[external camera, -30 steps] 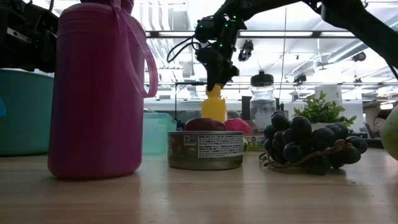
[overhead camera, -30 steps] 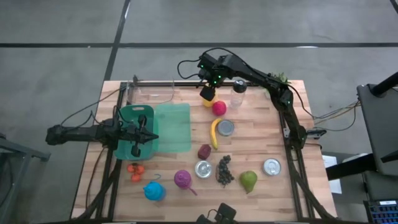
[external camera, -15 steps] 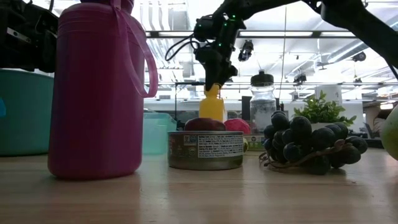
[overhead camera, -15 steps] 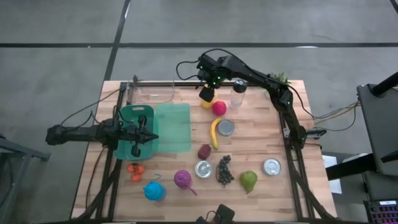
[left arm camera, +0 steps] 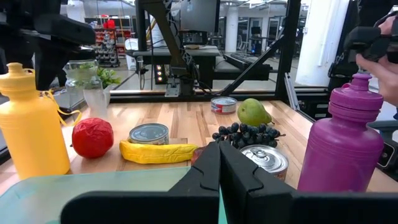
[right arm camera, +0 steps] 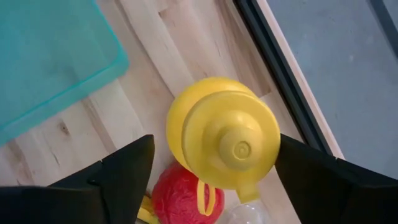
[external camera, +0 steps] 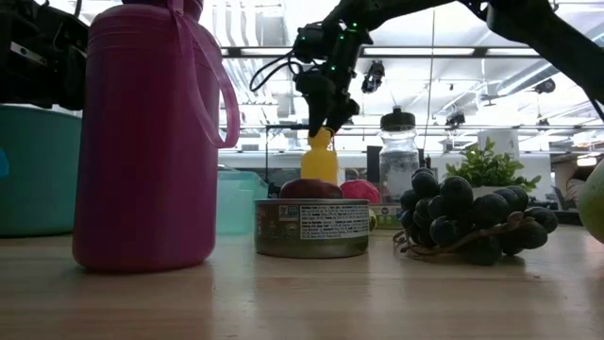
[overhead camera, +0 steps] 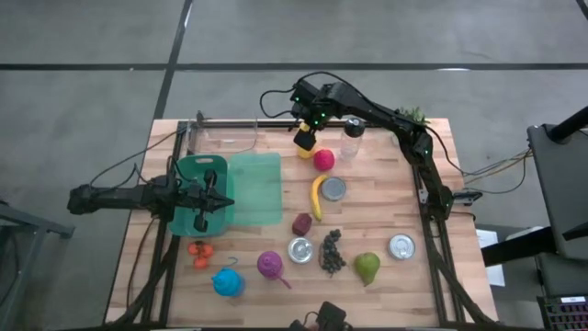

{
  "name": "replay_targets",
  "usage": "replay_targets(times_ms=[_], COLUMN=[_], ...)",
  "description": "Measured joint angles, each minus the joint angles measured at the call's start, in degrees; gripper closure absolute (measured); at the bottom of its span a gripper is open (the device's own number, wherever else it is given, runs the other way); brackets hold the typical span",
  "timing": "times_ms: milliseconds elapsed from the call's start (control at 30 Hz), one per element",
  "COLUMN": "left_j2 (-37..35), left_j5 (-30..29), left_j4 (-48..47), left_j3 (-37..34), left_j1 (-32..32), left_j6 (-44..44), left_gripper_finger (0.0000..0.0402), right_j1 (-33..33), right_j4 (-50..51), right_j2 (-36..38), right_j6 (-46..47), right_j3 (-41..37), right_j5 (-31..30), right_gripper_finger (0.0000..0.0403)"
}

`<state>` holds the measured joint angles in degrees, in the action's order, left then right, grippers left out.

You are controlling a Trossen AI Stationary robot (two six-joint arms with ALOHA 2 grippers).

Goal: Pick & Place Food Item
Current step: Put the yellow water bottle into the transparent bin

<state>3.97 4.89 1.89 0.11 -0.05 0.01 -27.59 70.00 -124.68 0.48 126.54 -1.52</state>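
I have the left gripper (overhead camera: 209,199) parked with its claw pinched shut over the teal plastic bin (overhead camera: 197,175) at the table's left edge, clear of the work. At the far edge, the right gripper (overhead camera: 304,136) hangs over the yellow plastic bottle (overhead camera: 307,149), fingers (right arm camera: 118,171) spread wide either side of its cap, not gripping (apparently just set down). The bottle stands upright, long axis vertical, cap up, beside the red ball (overhead camera: 323,159).

Right gripper (overhead camera: 304,138) over yellow bottle (overhead camera: 307,150) just behind red ball (overhead camera: 323,159), banana (overhead camera: 316,197) in front, left gripper (overhead camera: 209,203) well apart over green bin (overhead camera: 188,195).
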Motion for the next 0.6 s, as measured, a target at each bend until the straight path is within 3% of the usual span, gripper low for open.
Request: replay_targets(times_ms=[600], left_j2=[0.0], left_j5=[-0.01], left_j4=[0.0], left_j3=[0.0], left_j1=[0.01], left_j6=[0.0], left_gripper_finger=[0.0401], right_j1=[0.07], right_j4=[-0.44], right_j2=[2.24], right_j6=[-0.94], right_j3=[4.63], right_j5=[-1.34], right_gripper_finger=[0.008])
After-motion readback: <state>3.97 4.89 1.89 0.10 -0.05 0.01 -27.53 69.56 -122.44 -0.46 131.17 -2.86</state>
